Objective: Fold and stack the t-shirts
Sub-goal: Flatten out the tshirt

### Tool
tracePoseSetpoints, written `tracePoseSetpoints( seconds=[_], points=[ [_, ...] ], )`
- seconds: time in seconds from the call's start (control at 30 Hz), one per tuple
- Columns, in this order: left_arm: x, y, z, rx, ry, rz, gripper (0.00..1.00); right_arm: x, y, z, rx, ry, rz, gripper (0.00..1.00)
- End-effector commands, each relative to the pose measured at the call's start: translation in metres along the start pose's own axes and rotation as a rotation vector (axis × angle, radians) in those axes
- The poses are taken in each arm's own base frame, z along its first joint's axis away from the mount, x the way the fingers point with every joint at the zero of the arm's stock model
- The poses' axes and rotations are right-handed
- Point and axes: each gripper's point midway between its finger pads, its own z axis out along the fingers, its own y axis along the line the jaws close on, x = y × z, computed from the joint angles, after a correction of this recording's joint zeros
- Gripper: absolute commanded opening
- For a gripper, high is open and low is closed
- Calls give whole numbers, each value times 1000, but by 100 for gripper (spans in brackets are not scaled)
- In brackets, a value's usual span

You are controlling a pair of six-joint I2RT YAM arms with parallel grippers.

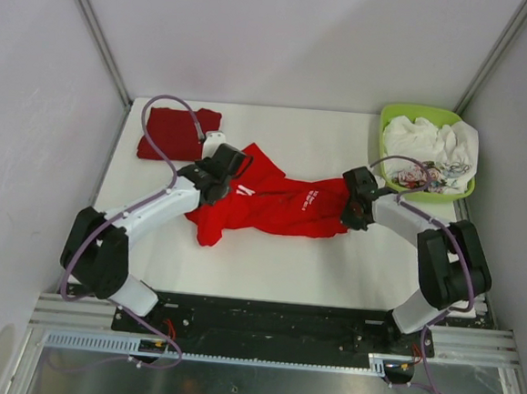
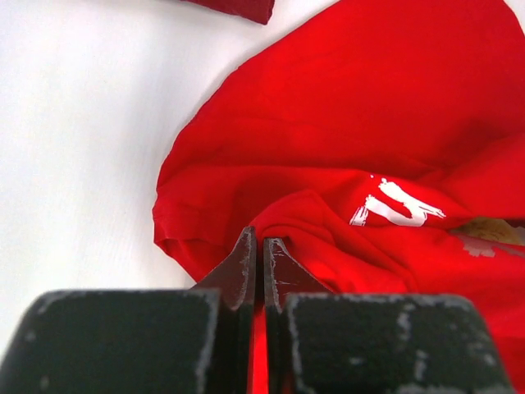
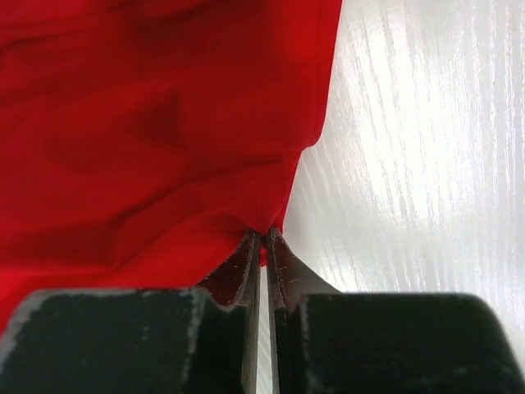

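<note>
— Where is the bright red t-shirt lying?
— Crumpled on the table, spanning from the left gripper to the right gripper.
— Are they gripping it?
— Both are pinching it, jaws almost touching: left on a fold, right on an edge.

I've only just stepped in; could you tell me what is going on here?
The robot is handling a bright red t-shirt lying crumpled in the middle of the table. The left pincer is shut on a fold near its lettering, and the right pincer pinches its opposite edge. A darker red t-shirt lies folded at the far left corner; a green basket of white cloth sits far right.
</note>
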Motion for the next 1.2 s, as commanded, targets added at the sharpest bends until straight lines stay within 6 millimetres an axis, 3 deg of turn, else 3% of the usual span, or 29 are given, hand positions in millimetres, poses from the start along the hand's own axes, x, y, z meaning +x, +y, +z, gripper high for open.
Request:
tracePoseSetpoints(
  seconds=[0.0, 0.27, 0.4, 0.53, 0.63, 0.8, 0.9, 1.0, 1.17],
  points=[
    [-30, -3, -7, 26, -73, -34, 0, -6, 1, -22, 2, -27, -60, 6],
    [-36, 9, -31, 78, -109, -36, 0, 2, -10, -75, -11, -51, -102, 1],
    [-25, 20, -45, 124, -111, -34, 0, 28, -18, -95, -12, -28, -155, 1],
    [-19, 26, -56, 157, -122, -29, 0, 53, -24, -101, -53, 10, -166, 5],
    [-19, 21, -55, 175, -111, -16, 0, 56, -20, -88, -62, 41, -143, 17],
    [-16, 5, -43, 190, -63, -1, 0, 47, -16, -63, -32, 24, -50, 61],
    [-15, -3, -38, 195, -43, 4, 0, 44, -17, -65, -38, -9, 4, 73],
    [-15, -6, -36, 202, -37, 2, 0, 51, -20, -75, -41, -43, 35, 72],
    [-17, -8, -37, 207, -41, -3, 0, 86, -26, -72, -45, -23, 76, 55]
  ],
)
